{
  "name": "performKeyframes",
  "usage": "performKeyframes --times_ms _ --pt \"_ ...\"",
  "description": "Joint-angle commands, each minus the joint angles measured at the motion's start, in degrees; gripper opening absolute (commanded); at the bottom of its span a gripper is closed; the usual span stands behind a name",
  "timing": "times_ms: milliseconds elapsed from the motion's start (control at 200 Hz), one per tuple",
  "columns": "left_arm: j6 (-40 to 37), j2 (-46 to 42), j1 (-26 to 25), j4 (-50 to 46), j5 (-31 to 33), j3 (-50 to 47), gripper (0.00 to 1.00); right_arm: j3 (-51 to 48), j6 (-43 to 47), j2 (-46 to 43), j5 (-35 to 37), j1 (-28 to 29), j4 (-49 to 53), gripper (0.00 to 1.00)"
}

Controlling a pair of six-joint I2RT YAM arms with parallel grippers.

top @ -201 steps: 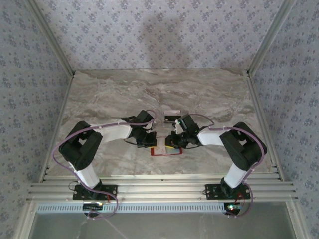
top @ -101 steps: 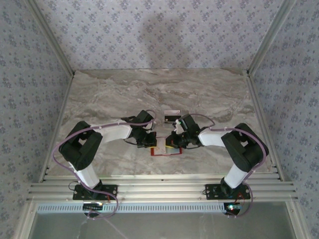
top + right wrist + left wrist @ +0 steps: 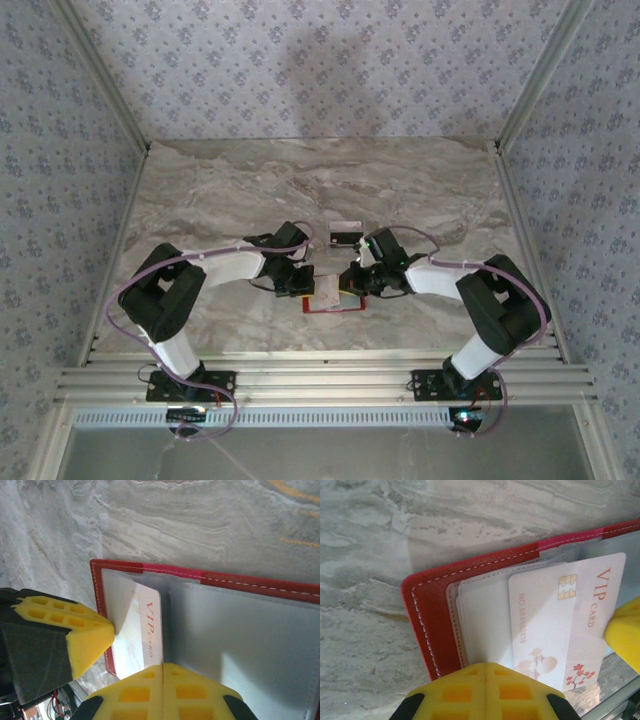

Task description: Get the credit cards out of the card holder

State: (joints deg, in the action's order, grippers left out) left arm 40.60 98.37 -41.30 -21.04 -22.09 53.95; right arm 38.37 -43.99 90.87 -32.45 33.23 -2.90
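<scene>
The red card holder (image 3: 336,306) lies open on the marble table between both grippers. Its stitched red cover (image 3: 427,610) and clear sleeves (image 3: 250,645) show close up. A white credit card (image 3: 555,625) printed "VIP CARD" sticks partly out of a sleeve. My right gripper (image 3: 163,666) is shut on that card's edge (image 3: 145,625). My left gripper (image 3: 487,664) is shut on a clear sleeve at the holder's side; its yellow tip (image 3: 95,635) shows beside the card. In the top view the left gripper (image 3: 303,287) and right gripper (image 3: 350,284) meet over the holder.
A dark credit card (image 3: 345,238) with a whitish strip lies flat on the table just behind the holder. Patterned walls and metal rails (image 3: 320,380) bound the table. Open marble stretches behind and to both sides.
My right gripper's jaws have closed on the VIP card, and the right arm's elbow has swung slightly to the right. The left arm has stayed put.
</scene>
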Motion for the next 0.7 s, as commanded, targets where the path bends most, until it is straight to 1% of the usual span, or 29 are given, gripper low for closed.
performKeyframes --times_ms 0,45,125,240,695 --pt "0.2 1.1 -0.4 -2.4 1.0 0.1 0.05 -0.5 -0.6 -0.3 -3.4 -0.4 -2.8 0.04" --pt "0.1 1.2 -0.3 -2.4 0.9 0.2 0.05 -0.5 -1.1 0.1 -4.4 -0.2 -4.0 0.07" --pt "0.1 1.3 -0.4 -2.4 0.8 0.4 0.05 -0.5 -1.8 0.9 -5.6 0.0 -5.7 0.09" --pt "0.0 1.4 -0.4 -2.6 0.8 0.5 0.03 -0.4 -2.3 1.6 -6.5 0.3 -7.0 0.10" --pt "0.0 1.3 -0.4 -2.9 0.8 0.6 0.02 0.8 -2.0 3.9 -6.8 0.9 -6.6 0.14"
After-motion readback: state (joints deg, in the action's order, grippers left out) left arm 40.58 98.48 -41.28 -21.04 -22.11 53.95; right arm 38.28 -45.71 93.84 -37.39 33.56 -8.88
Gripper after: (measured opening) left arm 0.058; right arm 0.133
